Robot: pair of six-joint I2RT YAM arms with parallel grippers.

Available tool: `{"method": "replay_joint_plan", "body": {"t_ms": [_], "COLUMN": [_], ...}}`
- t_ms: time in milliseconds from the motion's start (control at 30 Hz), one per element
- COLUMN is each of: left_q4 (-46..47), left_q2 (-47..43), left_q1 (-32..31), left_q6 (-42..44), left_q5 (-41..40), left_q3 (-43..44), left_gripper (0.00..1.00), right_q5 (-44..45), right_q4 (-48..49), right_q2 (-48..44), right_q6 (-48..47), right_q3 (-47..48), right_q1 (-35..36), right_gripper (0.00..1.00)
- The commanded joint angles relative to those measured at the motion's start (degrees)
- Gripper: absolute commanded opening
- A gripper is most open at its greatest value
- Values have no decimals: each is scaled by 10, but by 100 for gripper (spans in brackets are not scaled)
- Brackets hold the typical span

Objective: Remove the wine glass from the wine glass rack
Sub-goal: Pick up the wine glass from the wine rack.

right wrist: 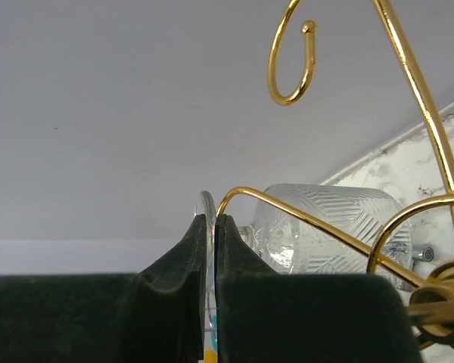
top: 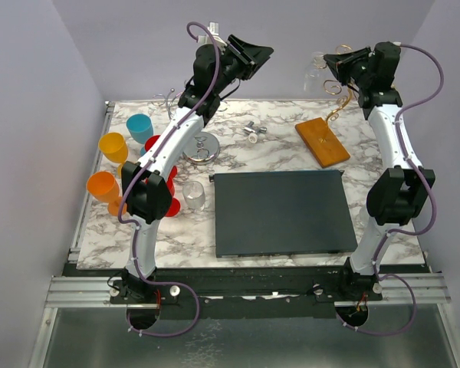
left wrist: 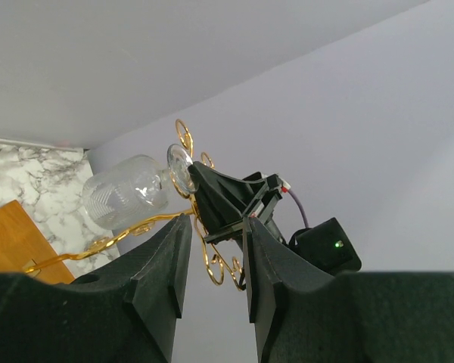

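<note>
The wine glass rack has an orange-brown wooden base (top: 322, 142) at the back right and a gold wire stem with curly hooks (top: 337, 103). A clear cut-pattern wine glass (top: 316, 73) hangs upside down among the top hooks. My right gripper (top: 333, 69) is shut on the glass's round foot (right wrist: 206, 206). The bowl (right wrist: 325, 227) lies behind a gold arm (right wrist: 303, 215) of the rack. My left gripper (top: 249, 54) is raised high, open and empty. The left wrist view shows it (left wrist: 218, 227) pointing at the glass (left wrist: 129, 198) and the right gripper (left wrist: 227, 200).
A dark mat (top: 280, 212) lies in the middle of the marble table. A silver wire stand with a round base (top: 202, 147) is under the left arm. Blue (top: 139, 126), orange (top: 113, 146) and red (top: 165, 188) cups and a clear glass (top: 195, 196) stand at the left.
</note>
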Motion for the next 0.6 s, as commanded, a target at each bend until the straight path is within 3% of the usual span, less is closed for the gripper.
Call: {"method": "replay_joint_plan", "body": {"t_ms": [0, 567], "left_q4": [19, 22], "left_q2": [-25, -30], "left_q1": [2, 8], "left_q6": [0, -1], "left_q5": [15, 19], "left_q3": [-7, -16], "left_gripper": [40, 40], "right_q5": [1, 6], "right_q4": [51, 74], "right_q2": [-21, -23], "right_q6": [-1, 17], "right_q3": [-20, -21], "right_q1": [1, 9], "right_gripper": [1, 1]}}
